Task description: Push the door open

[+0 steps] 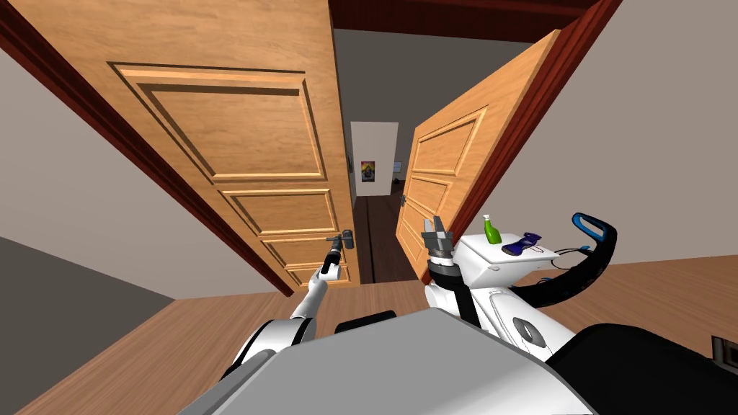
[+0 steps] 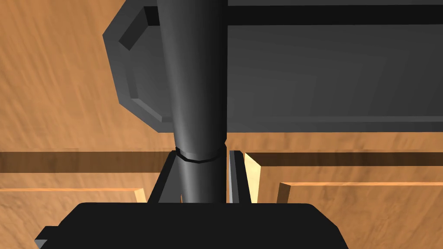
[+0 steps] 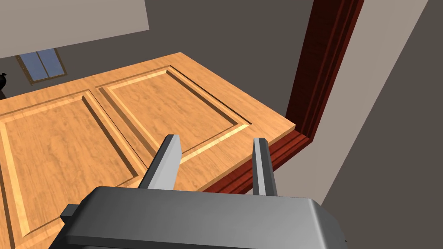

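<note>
Pinching the dark lever handle (image 2: 194,86) in the left pincer (image 2: 202,173), blades pressed against the lever's sides just short of the dark backplate (image 2: 311,78). Judging that hold as meant for freeing the latch first, then for driving the leaf away without losing contact.

Reaching low and forward with the left arm to the left door leaf (image 1: 238,144), with the handle at that leaf's inner edge, right beside the gap between the two leaves. Facing a panelled wooden double door in a dark red frame (image 1: 537,115), with the right door leaf (image 1: 447,173) swung well away into the corridor and the left leaf apparently nearer its closed line.

Holding the right pincer (image 3: 216,139) spread and empty, raised just beside the right leaf, blades aimed at its panelled face near a corner by the frame. Seemingly parking it clear of the working arm, or readying it to brace that leaf.

Reading the step in hand as grip made, push on the left leaf not yet done. Expecting the next move to call for a steady shove along the arm, wrist following the leaf's arc, guarding against sliding off the lever's end or twisting the blades.

Glimpsing through the gap a dark floor and a far pale wall with a small colourful poster (image 1: 368,171).
</note>
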Robot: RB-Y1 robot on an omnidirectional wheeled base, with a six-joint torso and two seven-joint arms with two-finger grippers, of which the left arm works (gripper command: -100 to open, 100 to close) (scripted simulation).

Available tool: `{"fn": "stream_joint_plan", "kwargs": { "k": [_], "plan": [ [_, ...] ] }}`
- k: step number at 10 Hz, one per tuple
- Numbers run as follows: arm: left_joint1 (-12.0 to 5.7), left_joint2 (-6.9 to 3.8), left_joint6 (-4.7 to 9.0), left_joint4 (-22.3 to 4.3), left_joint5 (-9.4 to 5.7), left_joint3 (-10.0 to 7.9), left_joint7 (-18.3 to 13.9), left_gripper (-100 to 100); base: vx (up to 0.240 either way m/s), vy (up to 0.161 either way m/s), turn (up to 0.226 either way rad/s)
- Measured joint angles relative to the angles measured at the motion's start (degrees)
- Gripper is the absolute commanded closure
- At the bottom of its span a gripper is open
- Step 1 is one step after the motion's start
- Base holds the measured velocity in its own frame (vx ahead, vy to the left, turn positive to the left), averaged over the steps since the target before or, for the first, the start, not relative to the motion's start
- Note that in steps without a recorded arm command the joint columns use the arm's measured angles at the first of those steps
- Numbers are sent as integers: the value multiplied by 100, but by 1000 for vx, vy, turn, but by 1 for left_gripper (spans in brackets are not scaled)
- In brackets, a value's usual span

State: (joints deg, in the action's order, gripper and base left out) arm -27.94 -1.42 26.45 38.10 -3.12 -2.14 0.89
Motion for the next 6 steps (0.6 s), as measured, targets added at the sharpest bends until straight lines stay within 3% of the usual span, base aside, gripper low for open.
{"fn": "stream_joint_plan", "kwargs": {
  "k": [2,6],
  "plan": [
    [-1,1,-1,0,1,2,1,100,0,0,0],
    [-3,-23,12,-168,-34,-92,38,100,148,-58,32]
  ]
}}
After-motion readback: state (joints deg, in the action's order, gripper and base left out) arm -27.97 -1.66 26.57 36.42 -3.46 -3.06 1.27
